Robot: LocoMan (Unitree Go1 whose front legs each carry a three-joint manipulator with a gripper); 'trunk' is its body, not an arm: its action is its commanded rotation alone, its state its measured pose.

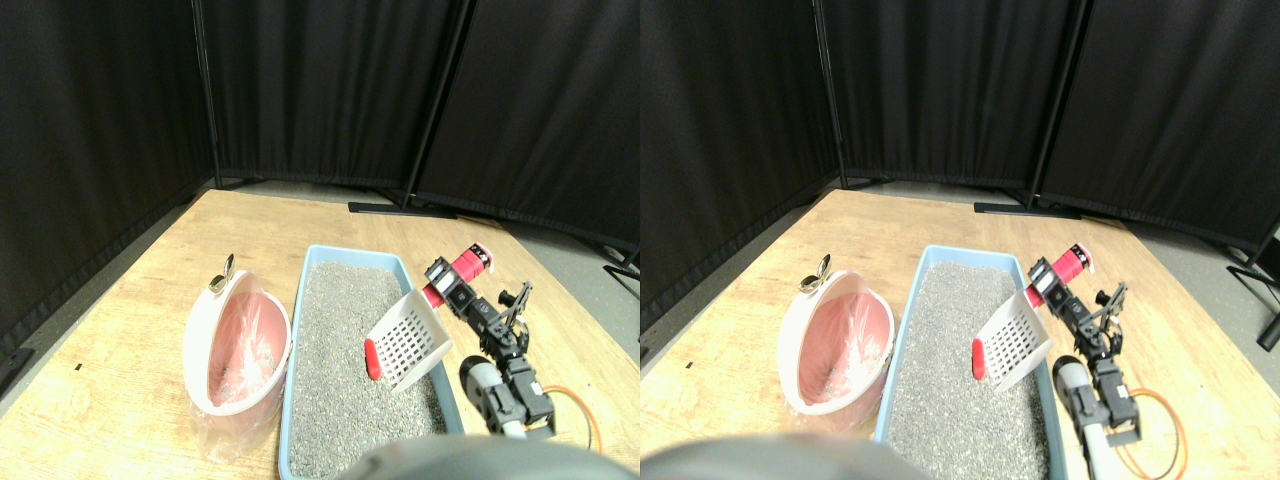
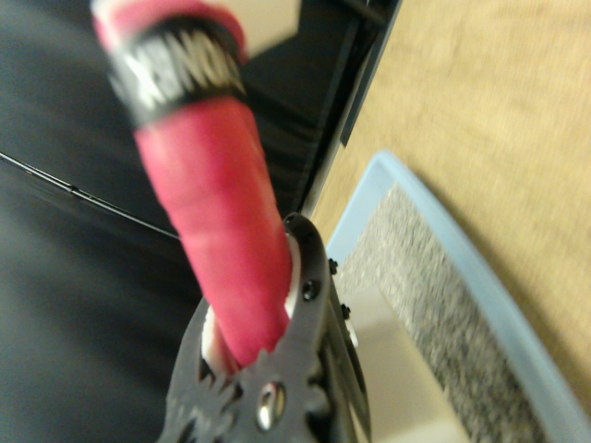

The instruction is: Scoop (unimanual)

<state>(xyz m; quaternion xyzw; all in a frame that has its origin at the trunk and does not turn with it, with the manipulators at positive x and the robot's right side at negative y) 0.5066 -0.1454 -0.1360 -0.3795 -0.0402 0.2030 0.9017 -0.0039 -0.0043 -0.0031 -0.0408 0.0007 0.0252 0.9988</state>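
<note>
Clamped on the red wrapped handle (image 1: 465, 268) of the scoop (image 1: 410, 343), the right gripper (image 1: 447, 287) is seen with its dark jaws pinching the grip from both sides. The scoop is white slotted plastic with a red front edge, and it is held above the grey granular litter (image 1: 340, 340) that fills the shallow blue tray (image 1: 352, 252). Just beside the tray, a white oval bin (image 1: 237, 345) lined with thin pink plastic is set on the pale wooden table (image 1: 130, 300). Black curtains (image 1: 320, 90) are hung behind.
</note>
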